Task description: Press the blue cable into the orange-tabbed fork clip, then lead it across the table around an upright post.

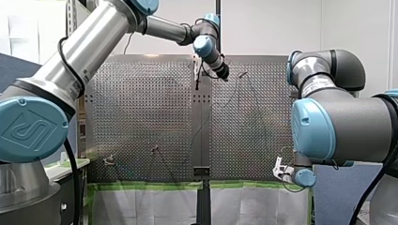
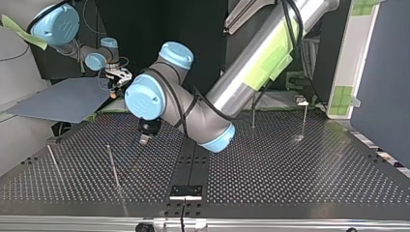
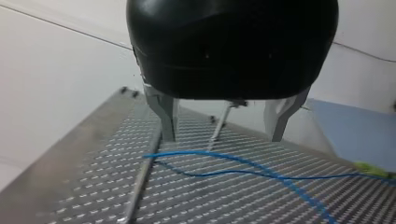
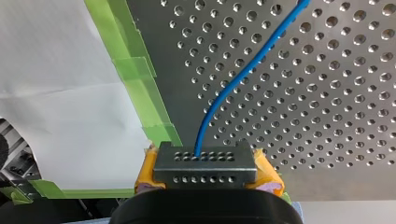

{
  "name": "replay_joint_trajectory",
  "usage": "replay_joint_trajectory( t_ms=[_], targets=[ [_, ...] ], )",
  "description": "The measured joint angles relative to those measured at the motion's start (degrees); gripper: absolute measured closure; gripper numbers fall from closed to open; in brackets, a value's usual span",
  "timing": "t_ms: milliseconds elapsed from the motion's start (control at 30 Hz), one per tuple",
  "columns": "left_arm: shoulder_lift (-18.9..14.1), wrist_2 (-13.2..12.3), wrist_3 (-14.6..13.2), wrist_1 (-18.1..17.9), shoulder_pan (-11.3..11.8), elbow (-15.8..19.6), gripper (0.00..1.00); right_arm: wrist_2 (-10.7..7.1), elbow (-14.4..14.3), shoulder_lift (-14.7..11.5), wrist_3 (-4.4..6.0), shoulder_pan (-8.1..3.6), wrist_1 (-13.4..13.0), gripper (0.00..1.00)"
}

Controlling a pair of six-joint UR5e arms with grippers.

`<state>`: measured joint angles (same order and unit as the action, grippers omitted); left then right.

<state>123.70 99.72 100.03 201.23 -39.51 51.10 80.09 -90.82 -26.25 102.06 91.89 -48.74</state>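
Right gripper (image 4: 205,163) tight on the blue cable (image 4: 232,86); left gripper (image 3: 222,135) wide apart above that cable.

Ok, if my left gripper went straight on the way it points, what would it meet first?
Probably the cable, looped on the table just ahead of the open left gripper. A thin post stands past the gap, but depth is unclear.

Pale wall (image 1: 267,26), dark blue partition (image 2: 382,77), white sheet (image 1: 141,207) edged with green tape (image 1: 141,186).
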Motion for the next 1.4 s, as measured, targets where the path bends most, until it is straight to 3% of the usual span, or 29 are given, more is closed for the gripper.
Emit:
replay_joint_trajectory(
  t_ms=[333, 1000, 1400],
  targets=[
    [-0.01, 0.21, -4.45, -1.47, -4.08, 5.44, 0.09, -0.01, 0.01, 0.00, 0.00, 0.00, -0.03, 1.00],
    [-0.01, 0.70, -3.48, -2.42, -7.22, 6.14, 0.09, 0.00, -0.01, 0.01, 0.00, 0.00, 0.02, 1.00],
    [-0.04, 1.30, -3.56, -2.65, -7.35, 9.54, 0.11, -0.01, 0.03, 0.03, 0.00, 0.00, 0.07, 1.00]
  ],
)
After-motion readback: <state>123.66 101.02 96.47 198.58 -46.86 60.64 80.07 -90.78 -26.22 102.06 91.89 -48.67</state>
